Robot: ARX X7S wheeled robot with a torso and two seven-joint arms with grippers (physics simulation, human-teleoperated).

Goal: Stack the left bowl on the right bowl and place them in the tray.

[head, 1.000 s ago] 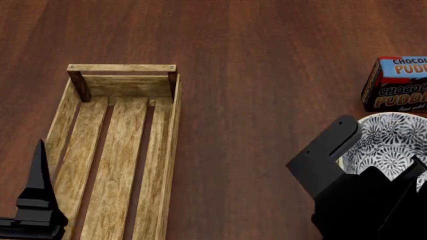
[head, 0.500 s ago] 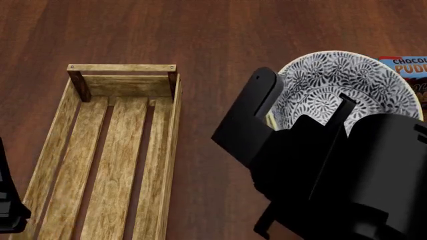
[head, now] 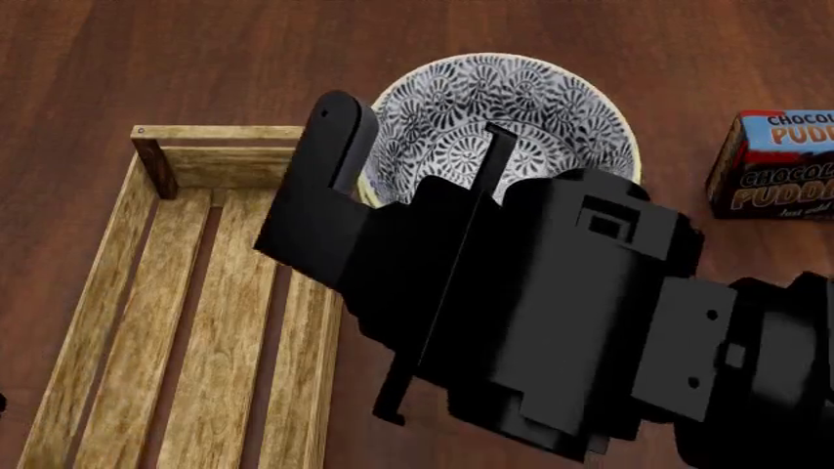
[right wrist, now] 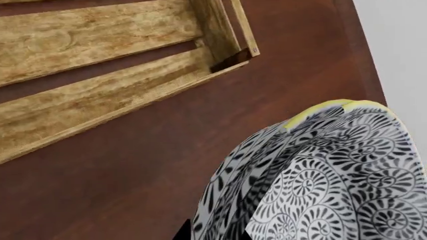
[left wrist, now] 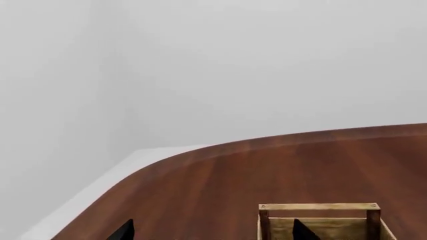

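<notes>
1. Your right gripper (head: 431,210) held the round white bowl with the dark floral pattern (head: 502,112) by its near rim, one finger outside the wall and one inside. Only one bowl could be told apart in the head view; a pale yellow edge (right wrist: 313,112) in the right wrist view may have been a second bowl nested with it, but that could not be settled.
2. The bowl hung in the air just beside the far right corner of the long light-wood slatted tray (head: 170,322), with its rim still to the right of the tray.
3. To do this step well, you needed to carry the bowl over the tray's slats, clear of the corner post (head: 154,166), before lowering it.
4. Keeping it level would have guarded against a slip, and releasing only once its base rested on the slats.
5. Your left gripper (left wrist: 210,232) showed two dark tips set wide apart with nothing between them, near the tray's end plank.
6. The blue chocolate pudding box (head: 769,166) stood on the dark wooden surface (head: 195,59), well apart from the tray.
</notes>
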